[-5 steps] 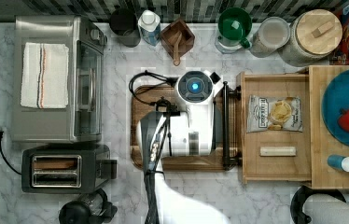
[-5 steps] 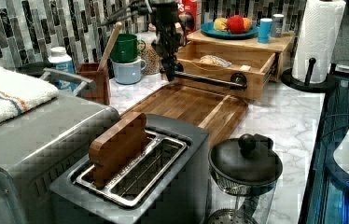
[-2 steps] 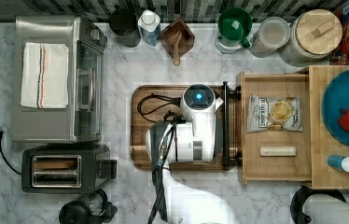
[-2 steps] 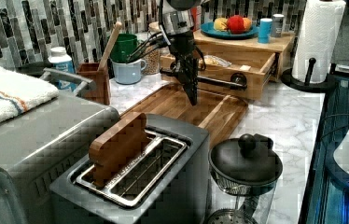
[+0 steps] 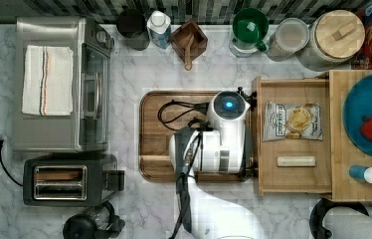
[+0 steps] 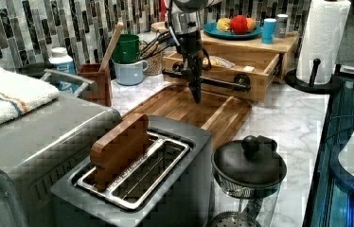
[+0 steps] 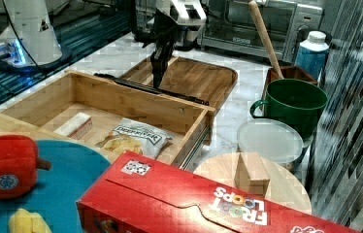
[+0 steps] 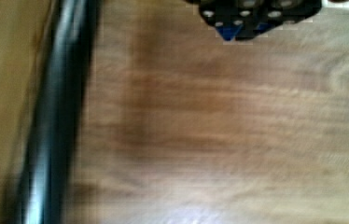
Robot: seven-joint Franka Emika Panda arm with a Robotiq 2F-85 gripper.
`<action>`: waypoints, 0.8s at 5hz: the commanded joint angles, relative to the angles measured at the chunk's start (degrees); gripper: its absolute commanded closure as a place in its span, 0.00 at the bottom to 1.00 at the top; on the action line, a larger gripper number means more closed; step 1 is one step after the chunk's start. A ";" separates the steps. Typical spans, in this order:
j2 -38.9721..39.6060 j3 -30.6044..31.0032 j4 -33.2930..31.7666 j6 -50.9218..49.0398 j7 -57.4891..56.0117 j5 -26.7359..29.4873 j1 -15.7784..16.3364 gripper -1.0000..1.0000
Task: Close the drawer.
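The drawer (image 5: 293,181) stands pulled out of the light-wood unit, toward the top view's left, with a chip bag (image 5: 293,121) and a small pale bar (image 5: 296,161) inside. Its black bar handle (image 5: 251,134) crosses the front and also appears in the left view (image 6: 217,82) and the right view (image 7: 136,83). My gripper (image 6: 197,96) hangs shut, pointing down just above the brown cutting board (image 5: 156,134), on the board side of the handle and close to it. In the wrist view the handle (image 8: 51,116) runs beside the board (image 8: 233,130), and the gripper (image 8: 252,21) holds nothing.
A toaster oven (image 5: 59,84) and a toaster (image 5: 67,179) stand at the top view's left. Cups, a bottle and jars line the back wall. A blue plate (image 5: 368,114) with toy food rests on the unit's top. A paper towel holder (image 6: 319,47) stands beside the drawer.
The gripper came down from higher up to just over the cutting board and moved toward the top view's right, nearer the handle. The drawer has not moved.
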 commanded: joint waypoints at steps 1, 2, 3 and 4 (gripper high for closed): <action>-0.62 -1.51 7.21 2.39 -6.85 0.69 -5.52 1.00; 1.08 -2.67 8.47 2.67 -7.77 0.72 -5.64 1.00; 1.54 -4.47 9.44 2.52 -8.95 2.31 -6.75 1.00; 3.15 -6.04 12.73 0.33 -12.65 3.30 -9.87 1.00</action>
